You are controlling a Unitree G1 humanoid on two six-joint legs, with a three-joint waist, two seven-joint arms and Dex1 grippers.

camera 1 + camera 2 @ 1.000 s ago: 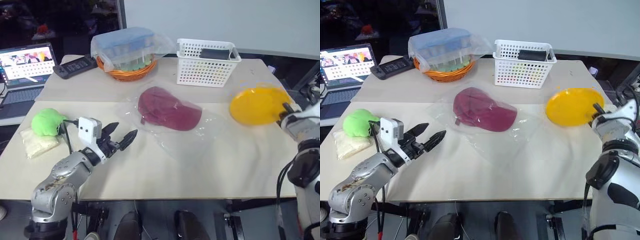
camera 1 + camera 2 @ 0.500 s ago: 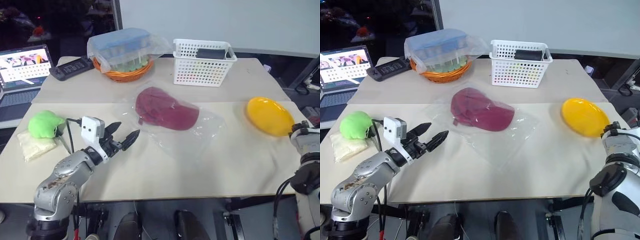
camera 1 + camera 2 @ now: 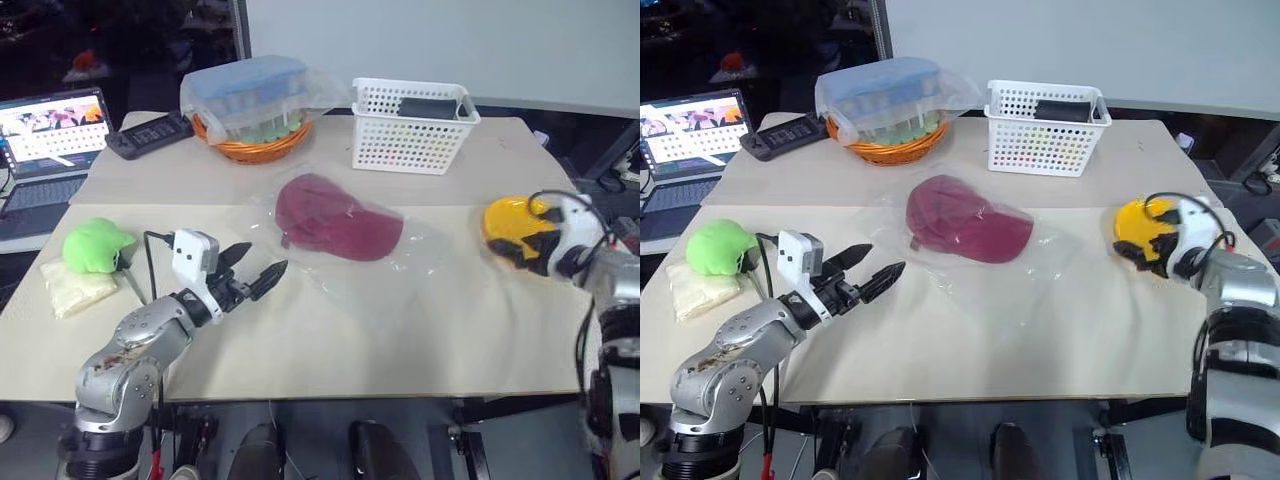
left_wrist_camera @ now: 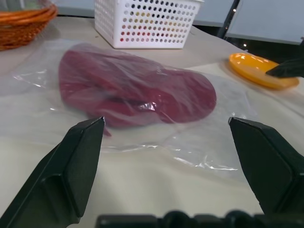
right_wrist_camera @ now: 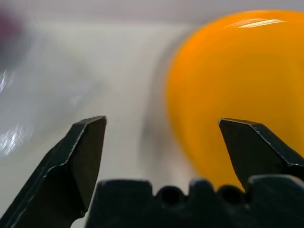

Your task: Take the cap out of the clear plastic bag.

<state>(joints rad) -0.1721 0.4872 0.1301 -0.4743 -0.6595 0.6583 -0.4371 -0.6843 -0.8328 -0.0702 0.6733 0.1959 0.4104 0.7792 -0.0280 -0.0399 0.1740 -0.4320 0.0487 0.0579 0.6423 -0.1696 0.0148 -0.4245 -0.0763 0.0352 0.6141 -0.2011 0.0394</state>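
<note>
At the far left edge, a laptop (image 3: 50,135) stands open beside the table (image 3: 330,330). A black handheld device (image 3: 150,133) lies at the table's rear left corner. A bright green soft lump (image 3: 92,245) sits on the left side of the table, touching a pale packet (image 3: 72,288) in front of it.

The left gripper (image 3: 258,272) hovers above the table surface just right of the green lump. Its two black fingers (image 4: 78,161) are spread wide apart, hold nothing, and point toward the cap.

At rear left of centre, an orange basket (image 3: 250,148) carries a blue box (image 3: 248,85), both draped in loose clear plastic.

The cap (image 3: 335,217) lies at table centre, fully enclosed in the clear plastic bag (image 3: 375,275). The bag lies flat on the table and extends past the cap toward the front and the right. In the left wrist view, the cap appears between the two left fingertips, with crinkled film over it. Neither gripper touches the bag.

A white perforated basket (image 3: 413,125) stands at rear centre-right and holds a dark object.

The yellow plate (image 3: 508,222) rests on the right side of the table, well apart from the bag. The right gripper (image 3: 540,245) is positioned over the plate. Its fingers (image 5: 80,156) are spread wide and hold nothing. In the right wrist view, the plate lies close ahead, between and beyond the fingertips.
</note>
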